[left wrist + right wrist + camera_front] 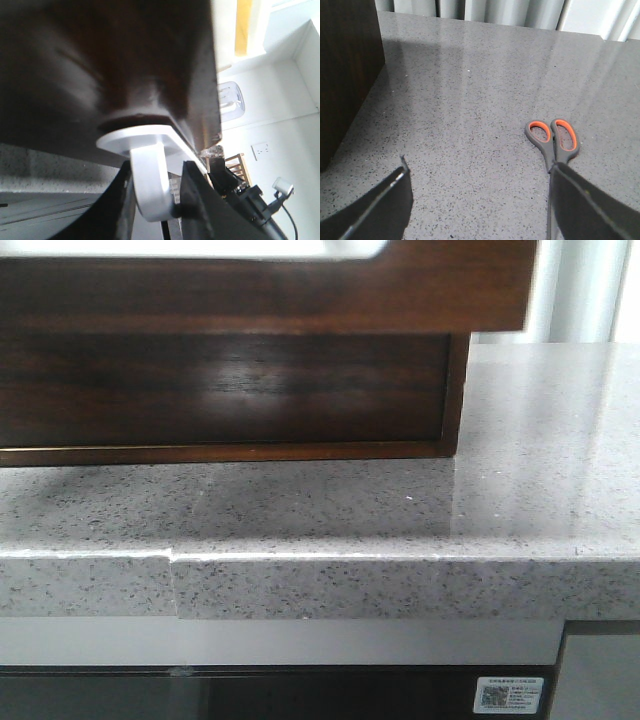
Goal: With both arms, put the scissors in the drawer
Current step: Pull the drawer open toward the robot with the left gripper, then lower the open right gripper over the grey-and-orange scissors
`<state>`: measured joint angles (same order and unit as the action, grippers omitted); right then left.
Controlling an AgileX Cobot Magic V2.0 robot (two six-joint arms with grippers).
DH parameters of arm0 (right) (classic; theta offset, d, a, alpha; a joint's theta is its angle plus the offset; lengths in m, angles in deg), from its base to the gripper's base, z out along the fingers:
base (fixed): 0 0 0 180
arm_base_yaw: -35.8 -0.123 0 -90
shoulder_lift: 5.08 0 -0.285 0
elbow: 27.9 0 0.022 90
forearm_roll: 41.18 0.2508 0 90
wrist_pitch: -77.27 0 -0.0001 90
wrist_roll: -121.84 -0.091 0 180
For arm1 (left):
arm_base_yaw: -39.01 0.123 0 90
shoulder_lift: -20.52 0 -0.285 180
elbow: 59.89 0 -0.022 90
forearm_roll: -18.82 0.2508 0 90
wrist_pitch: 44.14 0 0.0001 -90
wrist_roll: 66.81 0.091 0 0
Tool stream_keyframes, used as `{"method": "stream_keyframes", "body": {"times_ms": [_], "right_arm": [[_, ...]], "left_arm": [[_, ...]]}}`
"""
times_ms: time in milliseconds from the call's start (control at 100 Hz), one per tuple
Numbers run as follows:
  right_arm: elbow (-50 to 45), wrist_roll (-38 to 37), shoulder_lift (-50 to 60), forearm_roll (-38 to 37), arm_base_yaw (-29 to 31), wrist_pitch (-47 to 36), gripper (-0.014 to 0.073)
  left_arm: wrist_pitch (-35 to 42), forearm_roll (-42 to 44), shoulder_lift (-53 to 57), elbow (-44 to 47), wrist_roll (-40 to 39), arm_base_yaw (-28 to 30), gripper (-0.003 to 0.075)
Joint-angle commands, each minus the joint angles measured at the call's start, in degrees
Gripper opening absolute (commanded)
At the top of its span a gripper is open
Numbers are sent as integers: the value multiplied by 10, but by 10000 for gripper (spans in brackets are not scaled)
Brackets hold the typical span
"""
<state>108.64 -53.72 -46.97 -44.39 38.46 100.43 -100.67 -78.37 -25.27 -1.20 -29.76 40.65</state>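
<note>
Wide-open, empty right pincer [477, 200] hovers over grey-handled, orange-lined scissors [553, 140] beside its finger; left pincer [152, 200] clamps dark wooden drawer's [300, 290] white pull [150, 185]. Scissors remain ungrasped.

- A small white sticker [513, 695] sits on the dark panel under the bench [400, 530]; it carries a QR code and tiny lines of print, too small to read.
- No other lettering anywhere.

We see our left gripper [152, 200] as two dark, matte black fingers [117, 210] with jagged, toothed edges. Our right gripper [477, 200] shows the same — broad black fingers [380, 205], thin pale highlights along their rims.
</note>
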Motion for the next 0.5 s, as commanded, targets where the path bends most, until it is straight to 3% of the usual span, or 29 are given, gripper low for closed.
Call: {"method": "stream_keyframes", "body": {"times_ms": [0,120,190,260,380,430,490], "right_arm": [[20,3,-5,-2,5,-45,516],[20,3,-5,-2,5,-45,516],[20,3,-5,-2,5,-44,516],[20,3,-5,-2,5,-43,516],[20,3,-5,-7,5,-37,516],[22,3,-5,-13,5,-31,516],[31,3,-5,-13,5,-15,515]], "left_arm": [[-49,11,45,-12,71,-2,-20],[-12,26,65,-8,48,-2,-18],[-12,31,65,-8,48,-2,22],[-12,33,65,-8,48,-2,125],[-8,52,65,-8,51,-2,371],[-5,79,65,-11,51,-2,426],[-2,124,65,-21,51,-2,440]]}}
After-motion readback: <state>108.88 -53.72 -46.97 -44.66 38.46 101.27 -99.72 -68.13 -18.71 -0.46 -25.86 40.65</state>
